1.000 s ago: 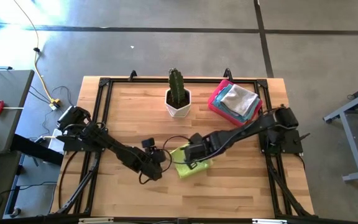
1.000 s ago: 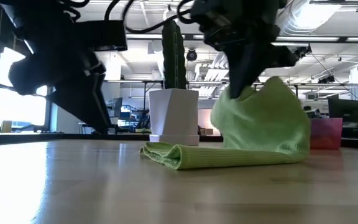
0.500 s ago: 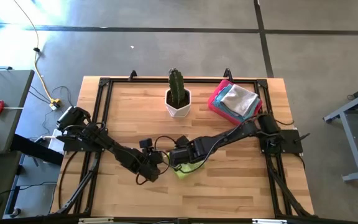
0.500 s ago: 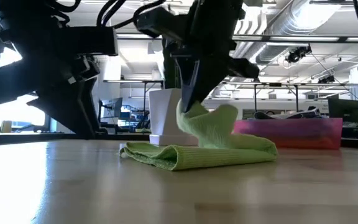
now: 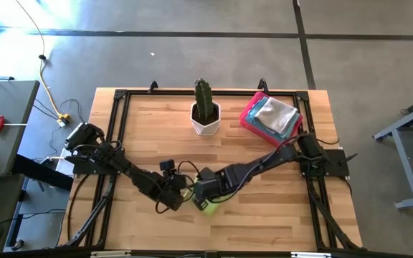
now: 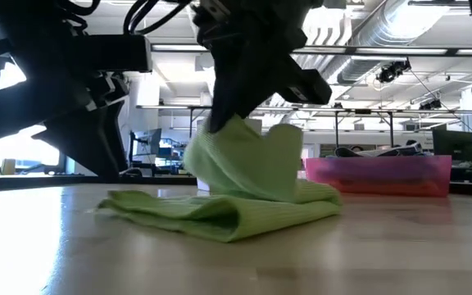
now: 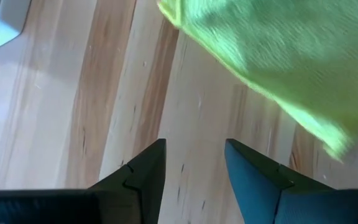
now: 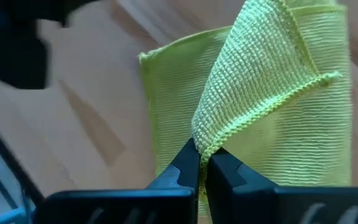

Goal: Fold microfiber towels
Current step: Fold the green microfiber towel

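Wooden table (image 5: 264, 165), workshop hall behind; lime green towel (image 6: 236, 192) near the front centre, the whole towel now dragged leftward by its raised part, where a moment ago it lay further to the right; judged: the fold is not yet closed. Right gripper (image 8: 202, 163), arm stretched low across the table, jaws pinched shut on the towel's hem; left gripper (image 7: 194, 163) just beside the towel, jaws apart, holding nothing. Other towels (image 5: 274, 115) lie stacked in the pink tray (image 5: 252, 111) at far right.
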`<state>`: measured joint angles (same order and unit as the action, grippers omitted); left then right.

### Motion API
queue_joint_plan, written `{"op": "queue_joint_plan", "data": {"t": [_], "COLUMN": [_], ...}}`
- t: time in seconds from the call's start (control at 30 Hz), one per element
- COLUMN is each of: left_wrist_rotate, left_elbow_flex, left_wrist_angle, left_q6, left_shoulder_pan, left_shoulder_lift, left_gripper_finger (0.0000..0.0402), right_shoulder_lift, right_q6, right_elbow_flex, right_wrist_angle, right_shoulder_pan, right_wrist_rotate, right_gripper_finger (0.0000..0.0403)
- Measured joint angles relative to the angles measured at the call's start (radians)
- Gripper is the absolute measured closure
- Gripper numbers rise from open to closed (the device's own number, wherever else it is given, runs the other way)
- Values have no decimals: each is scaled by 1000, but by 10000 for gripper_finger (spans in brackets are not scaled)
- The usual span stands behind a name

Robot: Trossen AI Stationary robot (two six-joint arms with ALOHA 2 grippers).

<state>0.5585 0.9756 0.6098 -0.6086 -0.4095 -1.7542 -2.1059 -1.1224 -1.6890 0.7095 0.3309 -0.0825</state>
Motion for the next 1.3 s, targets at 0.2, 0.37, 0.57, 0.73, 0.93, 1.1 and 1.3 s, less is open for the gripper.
{"op": "queue_joint_plan", "data": {"t": [0.2,0.37,0.57,0.73,0.93,1.1,1.3], "left_wrist_rotate": [3,3,3,3,-64,-81,10], "left_elbow_flex": [0,0,0,0,0,1,1], "left_wrist_angle": [1,-3,-4,-6,-38,-197,-310], "left_q6": [-1,0,-8,-8,-60,-69,-91], "left_shoulder_pan": [0,0,-4,-4,-28,-106,-156], "left_shoulder_lift": [0,0,0,0,2,1,-46], "left_gripper_finger": [245,245,245,245,245,245,245], "right_shoulder_lift": [-3,-3,-2,-14,-16,-16,-16], "right_q6": [38,127,207,217,318,382,424], "right_elbow_flex": [1,2,2,2,2,2,2], "right_wrist_angle": [-16,-21,-97,-101,-91,-74,-64], "right_shoulder_pan": [6,5,5,15,13,8,22], "right_wrist_rotate": [6,75,165,172,217,237,254], "right_gripper_finger": [402,402,402,402,402,402,402]}}
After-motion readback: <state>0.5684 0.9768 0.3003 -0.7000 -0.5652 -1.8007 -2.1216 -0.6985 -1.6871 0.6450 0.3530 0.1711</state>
